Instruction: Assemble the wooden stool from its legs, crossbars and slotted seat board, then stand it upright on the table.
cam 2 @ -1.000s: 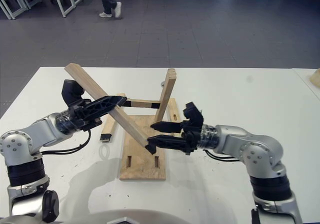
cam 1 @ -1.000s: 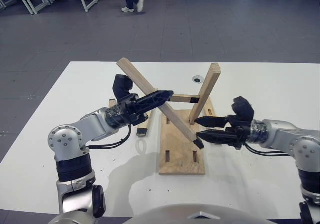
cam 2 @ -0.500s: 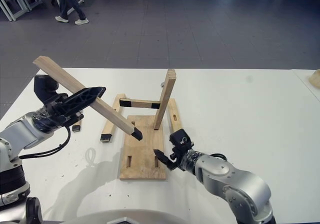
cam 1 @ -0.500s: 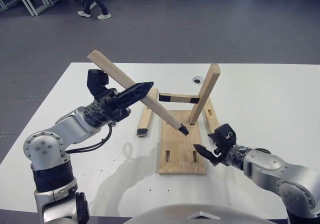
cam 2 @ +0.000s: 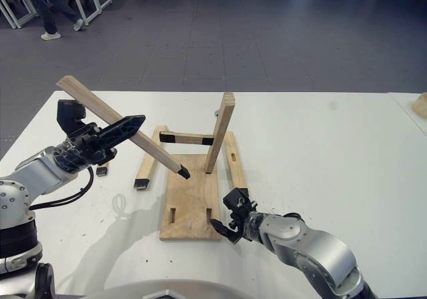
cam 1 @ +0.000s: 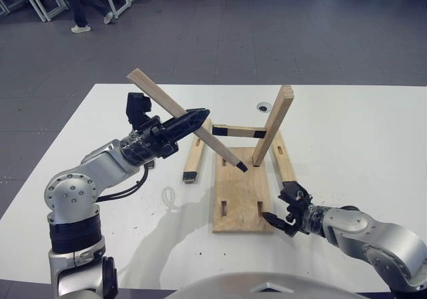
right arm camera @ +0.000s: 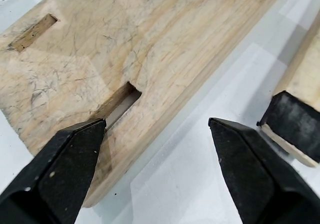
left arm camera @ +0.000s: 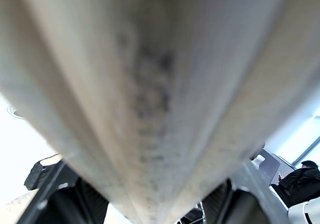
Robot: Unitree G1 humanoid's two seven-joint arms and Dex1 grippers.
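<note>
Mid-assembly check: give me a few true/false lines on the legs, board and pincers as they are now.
1. The left pincer holds a leg tilted, its black tip over the board. True.
2. The right pincer is shut on the board. False: it is open, astride the board's near right edge.
3. A standing leg in the board carries a crossbar. True.
4. No leg lies on the table. False: a loose leg lies left of the board.
</note>
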